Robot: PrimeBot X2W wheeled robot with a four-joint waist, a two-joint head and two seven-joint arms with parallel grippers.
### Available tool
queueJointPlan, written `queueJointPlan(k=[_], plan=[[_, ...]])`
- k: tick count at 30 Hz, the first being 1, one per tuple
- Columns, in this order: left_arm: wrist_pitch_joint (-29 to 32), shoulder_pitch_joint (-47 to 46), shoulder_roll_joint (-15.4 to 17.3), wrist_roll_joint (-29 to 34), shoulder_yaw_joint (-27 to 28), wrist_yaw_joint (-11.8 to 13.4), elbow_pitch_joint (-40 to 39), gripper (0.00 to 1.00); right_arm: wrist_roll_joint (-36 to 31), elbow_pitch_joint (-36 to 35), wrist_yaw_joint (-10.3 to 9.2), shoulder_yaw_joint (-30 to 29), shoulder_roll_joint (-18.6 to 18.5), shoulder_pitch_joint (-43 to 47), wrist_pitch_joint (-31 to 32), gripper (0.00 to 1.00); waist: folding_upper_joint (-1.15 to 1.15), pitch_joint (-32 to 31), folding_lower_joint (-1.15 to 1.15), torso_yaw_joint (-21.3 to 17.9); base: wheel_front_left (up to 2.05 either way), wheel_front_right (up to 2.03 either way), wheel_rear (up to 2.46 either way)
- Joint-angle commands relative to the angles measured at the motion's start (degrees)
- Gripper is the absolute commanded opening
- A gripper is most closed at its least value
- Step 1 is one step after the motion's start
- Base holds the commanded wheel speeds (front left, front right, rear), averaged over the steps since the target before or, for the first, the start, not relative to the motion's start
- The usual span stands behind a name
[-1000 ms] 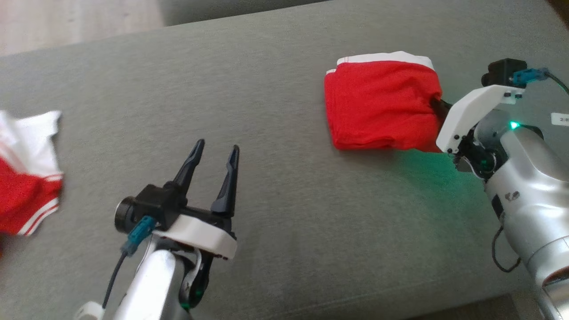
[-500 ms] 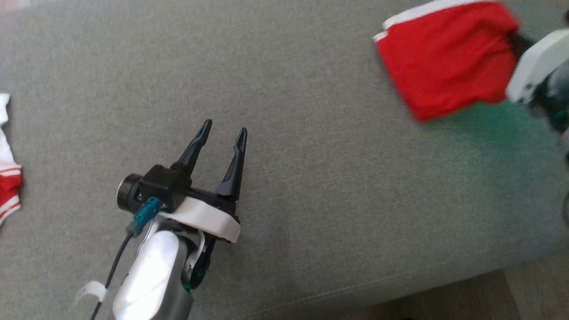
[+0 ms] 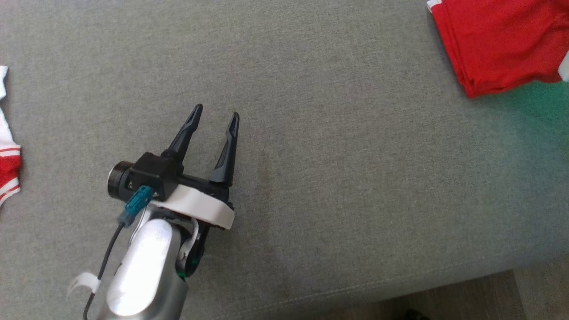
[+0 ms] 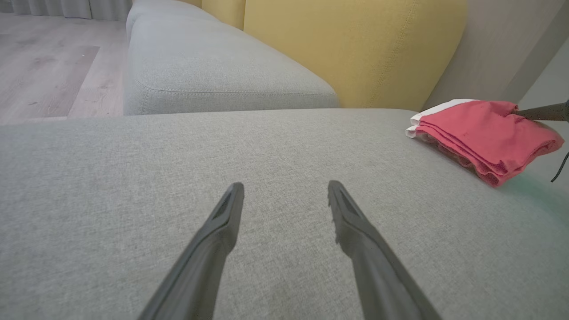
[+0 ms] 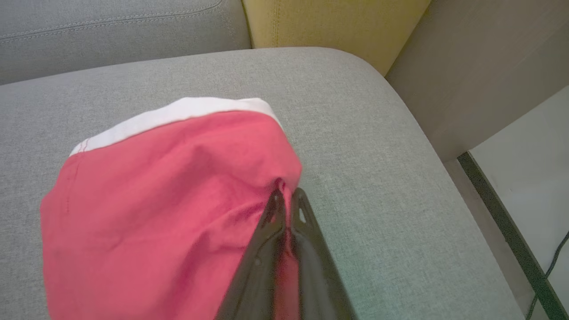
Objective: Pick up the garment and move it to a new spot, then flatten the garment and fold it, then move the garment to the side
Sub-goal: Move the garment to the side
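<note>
**Item 1: garment** (image 5: pixel 169 200). Red cloth with a white band along its far edge, folded into a layered pad. I see it resting on the sofa seat (image 3: pixel 333 178) toward the seat's right end, near the rounded corner. In the head view it sits at the upper right and is cut off by the frame. The stacked fold edges face the left arm.

**Item 2: right jaws.** Clenched on the garment. In the right wrist view the two dark fingers (image 5: pixel 306 249) stand pressed together, with a pinch of red fabric caught between them at the near right edge of the pad.

**Item 3: left jaws.** Released, spread wide and grasping nothing. They hover over bare grey upholstery at the lower left of the head view, well apart from the garment, with the tips pointing up that view. The silver forearm (image 3: pixel 146 271), a black wrist camera (image 3: pixel 120 180) and a teal connector (image 3: pixel 135 205) sit behind them.

**Item 4: second cloth** (image 3: pixel 8 151). Red and white with striped trim, at the left edge of the head view on the same seat. I cannot tell its shape.

**Item 5: surroundings.** A green glow (image 3: pixel 533 106) falls on the upholstery just below the garment. There is a yellow back cushion (image 4: pixel 355 49), a further grey seat (image 4: pixel 213 66) and a pale wooden floor (image 4: pixel 40 75).
</note>
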Motion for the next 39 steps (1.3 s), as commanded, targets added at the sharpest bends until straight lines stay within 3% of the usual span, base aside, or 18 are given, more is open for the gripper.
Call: queueJointPlan(k=[1, 2, 11, 16, 21, 29, 39], plan=[[-0.31, -1.49, 0.41, 0.48, 1.64, -0.20, -1.81, 1.00, -0.24, -0.48, 0.43, 0.28, -1.35, -1.57, -0.75, 0.61, 0.00, -0.16, 0.00, 0.03, 0.00, 0.00, 0.00], [-0.31, -1.52, 0.40, 0.42, 1.69, -0.21, -1.76, 1.00, -0.53, 0.01, 0.43, 0.22, -1.33, -1.65, -1.01, 1.00, 0.00, -0.33, 0.00, 0.10, 0.00, 0.00, 0.00], [-0.31, 0.13, 0.30, -0.87, 2.61, 0.14, -2.05, 1.00, -3.42, 1.70, 0.43, -0.15, -0.09, -1.29, -6.84, 1.00, 0.00, -5.35, 0.00, 1.33, 0.00, 0.00, 0.00], [-0.31, 2.33, 0.27, -1.91, 4.28, 0.76, -2.64, 1.00, -1.95, -1.93, 0.43, -0.91, 1.85, 0.67, -13.15, 1.00, 0.00, -9.86, 0.00, 2.57, 0.00, 0.00, 0.00], [-0.31, 4.58, 0.27, -2.58, 7.05, 1.53, -3.23, 1.00, 0.87, -8.98, 0.43, -1.72, 3.64, 5.25, -18.83, 1.00, 0.00, -14.17, 0.00, 3.80, 0.00, 0.00, 0.00], [-0.31, 6.94, 0.92, -1.77, 10.40, 2.39, -3.73, 1.00, 1.60, -20.85, 0.43, -3.40, 5.08, 17.31, -22.66, 1.00, 0.00, -18.89, 0.00, 6.50, 0.00, 0.00, 0.00], [-0.31, 9.45, 0.92, -0.53, 13.41, 3.03, -4.24, 1.00, -8.35, -40.45, 0.43, -17.45, 8.69, 39.31, -24.22, 1.00, 0.00, -20.78, 0.00, 8.73, 0.00, 0.00, 0.00]])
